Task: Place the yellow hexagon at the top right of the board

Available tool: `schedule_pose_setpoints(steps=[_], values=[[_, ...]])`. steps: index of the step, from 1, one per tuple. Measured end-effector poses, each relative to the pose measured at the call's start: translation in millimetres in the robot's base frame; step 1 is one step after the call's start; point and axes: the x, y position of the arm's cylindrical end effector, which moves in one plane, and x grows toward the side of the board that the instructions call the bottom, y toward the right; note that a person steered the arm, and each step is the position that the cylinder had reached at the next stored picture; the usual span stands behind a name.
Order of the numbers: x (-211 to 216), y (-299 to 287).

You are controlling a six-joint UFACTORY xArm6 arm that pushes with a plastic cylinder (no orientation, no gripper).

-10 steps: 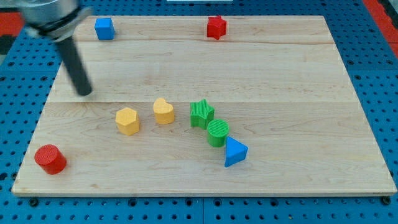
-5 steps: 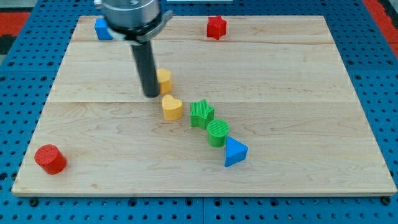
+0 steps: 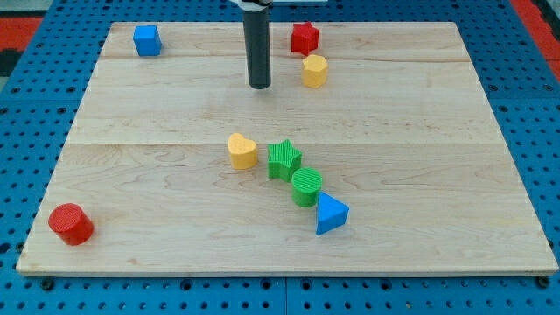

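The yellow hexagon (image 3: 314, 71) lies near the view's top, right of the middle, just below the red star (image 3: 304, 38). My tip (image 3: 259, 87) stands on the board to the hexagon's left, with a clear gap between them. The rod rises straight up out of the view's top. The wooden board (image 3: 437, 131) fills most of the view.
A yellow heart (image 3: 241, 150), a green star (image 3: 283, 160), a green cylinder (image 3: 306, 186) and a blue triangle (image 3: 330, 213) run in a slanted row at the middle. A blue cube (image 3: 147, 40) sits at top left, a red cylinder (image 3: 70, 223) at bottom left.
The yellow hexagon has moved up and to the right, from left of the heart to below the red star. My tip followed it the same way. The heart shifted slightly right.
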Motion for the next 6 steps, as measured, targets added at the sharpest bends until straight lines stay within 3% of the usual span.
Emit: schedule_pose_setpoints(steps=[1, 2, 4, 6], values=[[-12.4, 80.1], [-25.4, 124.8], [-48.8, 132.6], [-58.7, 193.6]])
